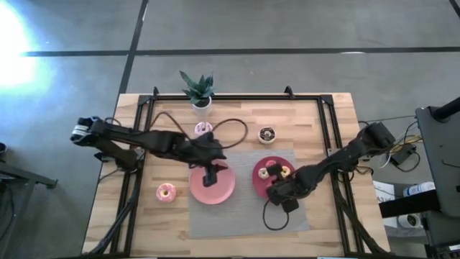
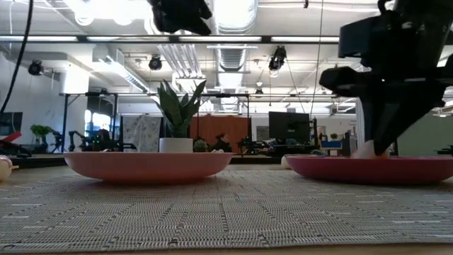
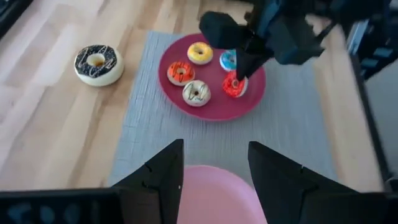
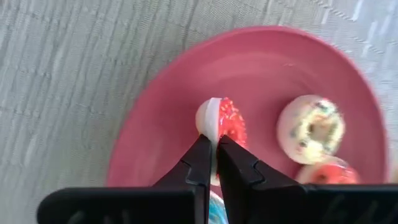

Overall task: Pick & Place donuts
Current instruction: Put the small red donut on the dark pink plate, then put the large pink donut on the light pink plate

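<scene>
Several tiny donuts lie on the dark pink plate: yellow, bluish, orange, a cream one and the red donut. My right gripper is over this plate, shut on the red donut. My left gripper hovers open above the light pink plate, touching nothing. The chocolate donut and the pink donut lie flat on the wood near the far edge. The white-pink sprinkled donut lies left of the mat. My right gripper pinches the red donut between its two fingers at the ring's rim, coming from above and pointing down. The donut stands tilted up on edge, its pale underside showing. I cannot tell whether its lower edge still rests on the plate.
A grey woven mat lies under both plates. A potted plant stands at the far edge. A black cable loops near my right gripper. Bare wood lies to the mat's left and right.
</scene>
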Action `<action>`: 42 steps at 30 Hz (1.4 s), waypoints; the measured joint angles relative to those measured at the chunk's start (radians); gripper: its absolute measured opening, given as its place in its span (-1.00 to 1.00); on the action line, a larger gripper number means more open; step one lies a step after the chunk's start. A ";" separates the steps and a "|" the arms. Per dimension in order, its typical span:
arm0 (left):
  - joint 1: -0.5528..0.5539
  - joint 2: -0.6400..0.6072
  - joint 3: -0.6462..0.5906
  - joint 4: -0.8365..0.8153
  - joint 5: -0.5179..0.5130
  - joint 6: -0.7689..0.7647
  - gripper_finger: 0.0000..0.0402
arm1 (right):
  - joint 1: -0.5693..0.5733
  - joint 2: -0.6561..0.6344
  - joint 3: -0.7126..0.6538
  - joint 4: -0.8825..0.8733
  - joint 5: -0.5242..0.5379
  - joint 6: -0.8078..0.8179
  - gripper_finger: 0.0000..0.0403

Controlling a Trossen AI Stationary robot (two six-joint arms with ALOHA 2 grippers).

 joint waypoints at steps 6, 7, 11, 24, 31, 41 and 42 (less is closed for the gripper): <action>0.000 -0.139 -0.177 0.130 -0.001 -0.107 -0.24 | 0.000 0.034 0.000 0.037 -0.087 0.096 -0.76; 0.000 -0.158 -0.197 0.139 -0.001 -0.119 -0.24 | 0.001 0.035 0.000 0.035 -0.089 0.102 -0.70; -0.005 -0.222 -0.262 0.152 -0.001 -0.181 -0.24 | 0.001 0.032 0.000 0.034 -0.088 0.110 -0.46; -0.076 -0.361 -0.425 -0.115 0.013 -0.616 -0.24 | 0.003 -0.108 0.002 -0.031 0.016 0.120 0.09; -0.112 -0.366 -0.471 -0.273 0.134 -0.939 -0.24 | -0.038 -0.233 0.002 -0.068 0.069 0.216 0.12; -0.163 -0.366 -0.476 -0.693 0.261 -1.052 -0.24 | -0.037 -0.222 0.002 -0.089 0.069 0.229 0.12; -0.162 -0.366 -0.482 -0.697 0.261 -1.048 -0.24 | -0.037 -0.212 0.002 -0.088 0.071 0.228 0.12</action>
